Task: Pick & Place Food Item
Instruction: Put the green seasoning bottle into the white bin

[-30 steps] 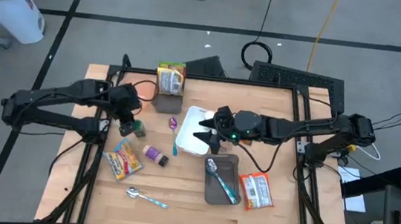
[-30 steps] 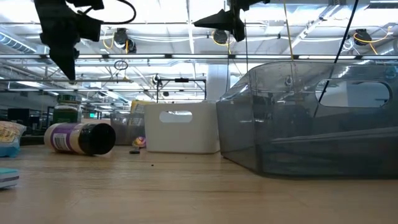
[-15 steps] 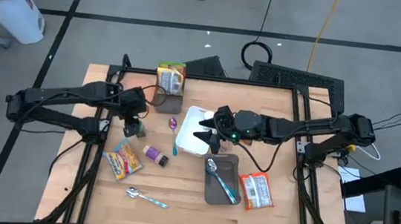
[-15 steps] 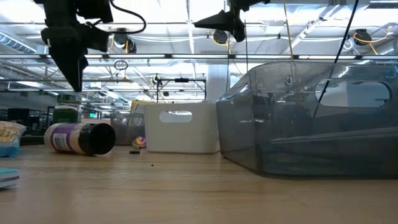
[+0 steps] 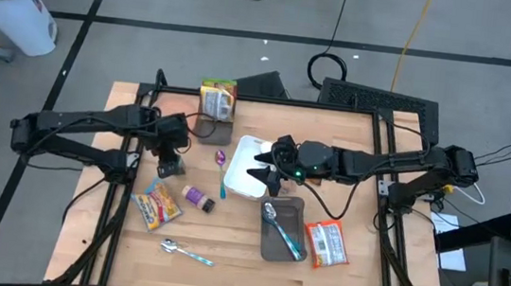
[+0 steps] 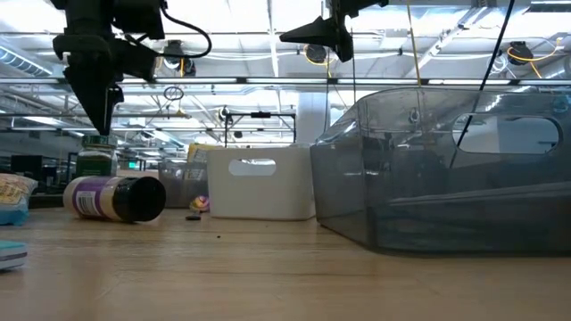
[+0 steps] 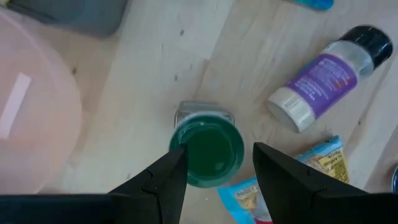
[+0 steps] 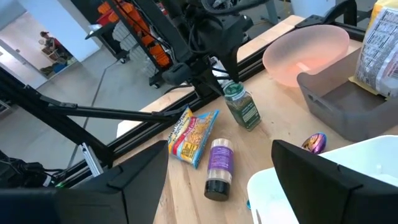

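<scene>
On the table's left side, left gripper [image 5: 170,158] is hovering above green-lidded jar [image 7: 208,149], fingers apart, jar standing upright beside purple bottle [image 5: 198,198] lying flat. Right gripper [image 5: 257,174] is waiting spread wide over white bin [image 5: 247,152], grey bin [image 5: 281,241] sitting nearby.

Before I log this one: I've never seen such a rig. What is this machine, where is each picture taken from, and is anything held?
Two dark robot arms work at a wooden table. One camera looks straight down, one sits at table-top height, and one rides on each wrist. The left pincer hangs open just above an upright green-lidded jar, gripping nothing. The right pincer waits open over the white bin. Also on the table: a purple-labelled bottle on its side, a snack packet and a grey tray with a spoon.
</scene>
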Tool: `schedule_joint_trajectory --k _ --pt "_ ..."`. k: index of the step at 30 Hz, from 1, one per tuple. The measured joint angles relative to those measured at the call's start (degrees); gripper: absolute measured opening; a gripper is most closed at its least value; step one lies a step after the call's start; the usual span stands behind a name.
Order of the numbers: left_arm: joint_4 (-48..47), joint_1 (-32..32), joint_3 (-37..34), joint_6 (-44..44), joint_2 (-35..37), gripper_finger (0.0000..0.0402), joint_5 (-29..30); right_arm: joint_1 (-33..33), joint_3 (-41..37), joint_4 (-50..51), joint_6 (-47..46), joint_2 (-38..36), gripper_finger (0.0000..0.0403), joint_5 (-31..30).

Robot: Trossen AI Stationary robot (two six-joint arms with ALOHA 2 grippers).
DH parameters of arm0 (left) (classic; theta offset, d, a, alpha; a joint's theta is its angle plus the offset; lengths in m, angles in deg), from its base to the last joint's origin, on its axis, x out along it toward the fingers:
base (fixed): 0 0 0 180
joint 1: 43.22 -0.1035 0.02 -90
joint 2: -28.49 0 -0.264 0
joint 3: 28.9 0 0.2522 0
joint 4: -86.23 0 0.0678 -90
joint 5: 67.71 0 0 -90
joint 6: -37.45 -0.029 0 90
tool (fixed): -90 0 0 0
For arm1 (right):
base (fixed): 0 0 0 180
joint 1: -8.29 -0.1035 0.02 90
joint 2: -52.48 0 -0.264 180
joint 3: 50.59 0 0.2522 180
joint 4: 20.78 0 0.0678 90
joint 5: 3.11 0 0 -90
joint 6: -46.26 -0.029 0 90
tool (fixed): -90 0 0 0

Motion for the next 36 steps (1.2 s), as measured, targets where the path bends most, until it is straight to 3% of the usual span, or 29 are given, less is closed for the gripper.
schedule_joint_trajectory --k 8,14,21,36 --pt "-1.1 0.0 0.0 -0.3 -0.6 0.0192 0.2 0.0 0.0 0.1 1.3 0.0 0.0279 -2.8" --pt "-1.0 0.0 0.0 -0.5 -0.7 0.0226 0.5 0.0 0.0 0.1 1.3 0.0 0.0279 -2.8" --pt "-1.0 0.0 0.0 -0.7 -0.7 0.0258 4.9 0.0 0.0 0.1 1.3 0.0 0.0279 -2.8" --pt "-0.9 0.0 0.0 -2.4 -3.0 0.0262 3.3 0.0 0.0 0.1 0.9 0.0 0.0279 -2.8"
